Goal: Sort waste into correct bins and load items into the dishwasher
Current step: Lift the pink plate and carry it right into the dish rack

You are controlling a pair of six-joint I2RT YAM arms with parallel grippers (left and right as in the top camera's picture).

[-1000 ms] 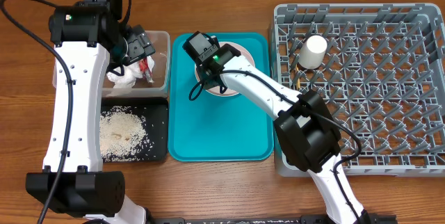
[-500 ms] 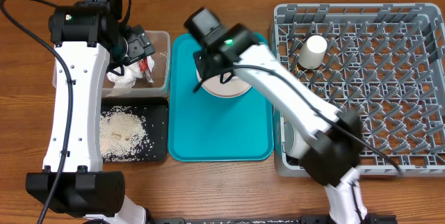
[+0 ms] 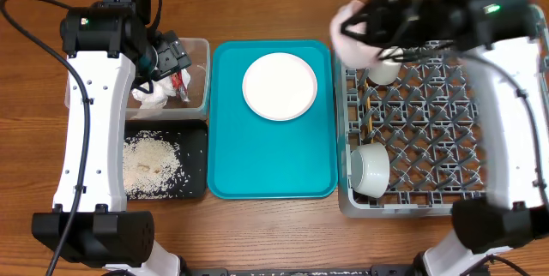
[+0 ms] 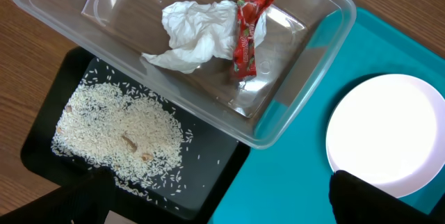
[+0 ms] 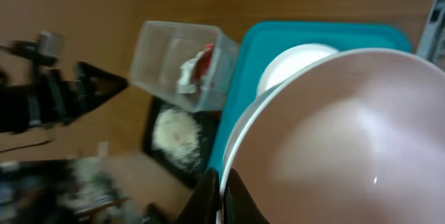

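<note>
step: loading another bowl | bowl sits in rack near-left corner | left pincer wide, empty, well left of rack | right pincer clamps bowl rim above rack's far-left corner | next, likely: stand bowl on edge, lower between pegs, release

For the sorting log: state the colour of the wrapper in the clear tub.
Red. The small crinkled snack wrapper shows best in the left wrist view.

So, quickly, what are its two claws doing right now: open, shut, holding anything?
The left gripper: open, holding nothing, over the clear tub.
The right gripper: shut on the rim of the pink bowl.
</note>
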